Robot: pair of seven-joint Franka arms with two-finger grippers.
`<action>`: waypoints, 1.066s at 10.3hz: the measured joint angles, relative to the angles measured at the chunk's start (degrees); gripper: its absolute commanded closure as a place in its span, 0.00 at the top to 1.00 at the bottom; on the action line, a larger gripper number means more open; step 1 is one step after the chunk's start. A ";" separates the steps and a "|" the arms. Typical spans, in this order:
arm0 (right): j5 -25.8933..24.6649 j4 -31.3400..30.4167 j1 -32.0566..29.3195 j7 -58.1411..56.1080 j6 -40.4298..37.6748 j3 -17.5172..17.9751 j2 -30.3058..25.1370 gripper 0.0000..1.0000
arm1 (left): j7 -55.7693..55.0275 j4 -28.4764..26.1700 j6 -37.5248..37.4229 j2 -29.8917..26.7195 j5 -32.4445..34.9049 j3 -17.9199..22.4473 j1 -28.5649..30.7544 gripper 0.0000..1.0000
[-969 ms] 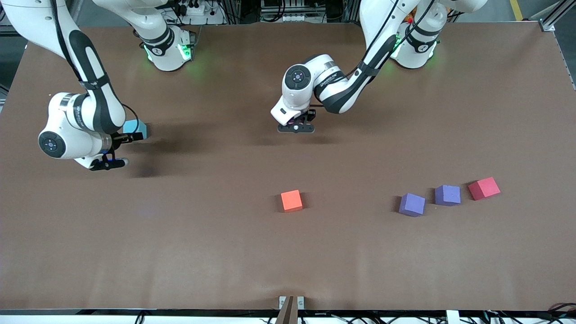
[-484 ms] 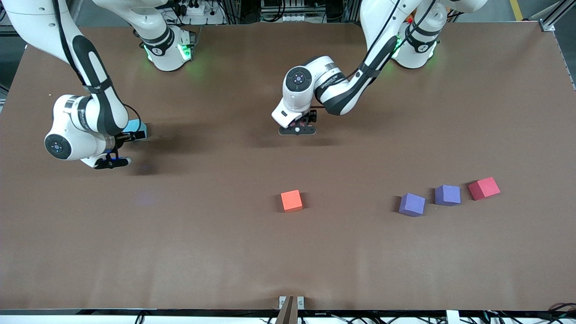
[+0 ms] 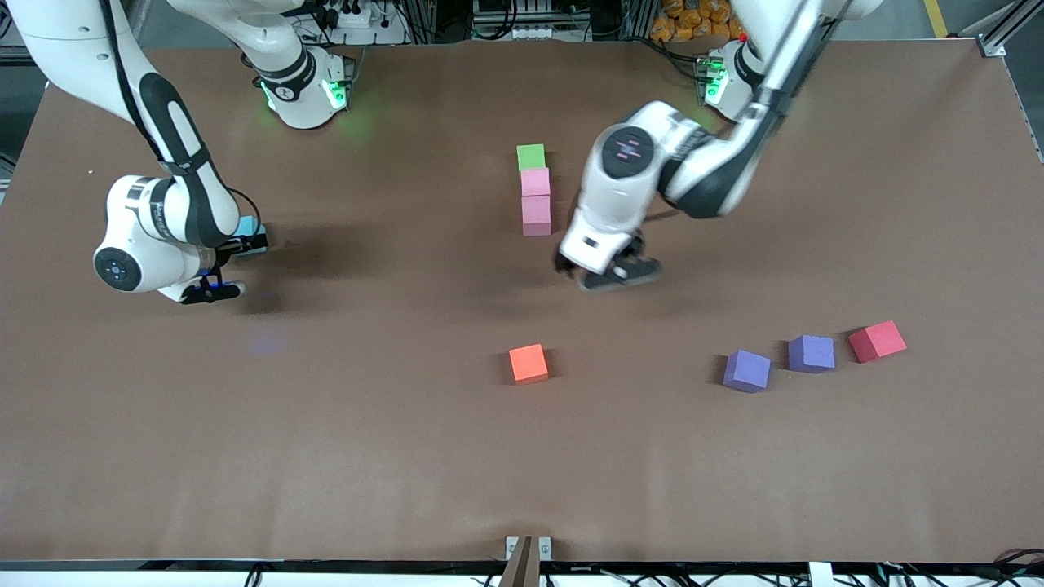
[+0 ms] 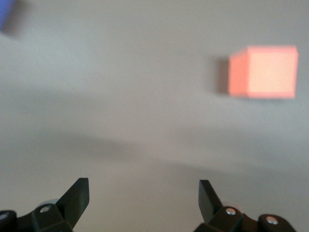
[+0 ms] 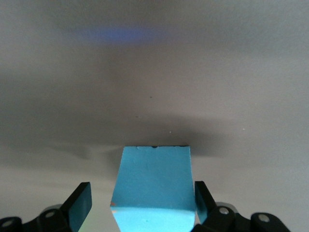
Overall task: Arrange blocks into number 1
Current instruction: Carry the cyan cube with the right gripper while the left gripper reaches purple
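My two claws over a brown surface (image 3: 408,456).
Left claw (image 4: 144,198) gapes empty; right claw (image 5: 142,200) straddles the light blue foam cube (image 5: 153,186) (grip uncertain), far from stacked green (image 3: 531,156) and pink foam cubes (image 3: 536,204).

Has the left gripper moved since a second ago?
Yes. The left gripper has shifted toward the left arm's end of the table, away from the pink blocks it covered, and closer to the orange cube.

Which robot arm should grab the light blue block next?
The right one. The light blue block sits between the open fingers of the right gripper. The left gripper hangs open and empty over bare table, away from that block.
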 measured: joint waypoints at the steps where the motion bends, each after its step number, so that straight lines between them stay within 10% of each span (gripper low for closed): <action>1: -0.22 -0.08 0.15 -0.12 -0.12 -0.05 0.32 0.70 | 6.35 -0.05 -0.01 0.19 0.19 1.21 3.17 1.00; 7: -0.32 0.62 2.57 -1.44 -0.57 -1.85 0.13 0.63 | 38.34 0.43 1.12 3.56 0.34 13.41 7.81 1.00; 11: 10.67 9.67 18.73 2.00 -3.16 -1.68 -3.58 0.64 | 50.06 0.34 5.73 6.14 0.34 17.99 9.05 1.00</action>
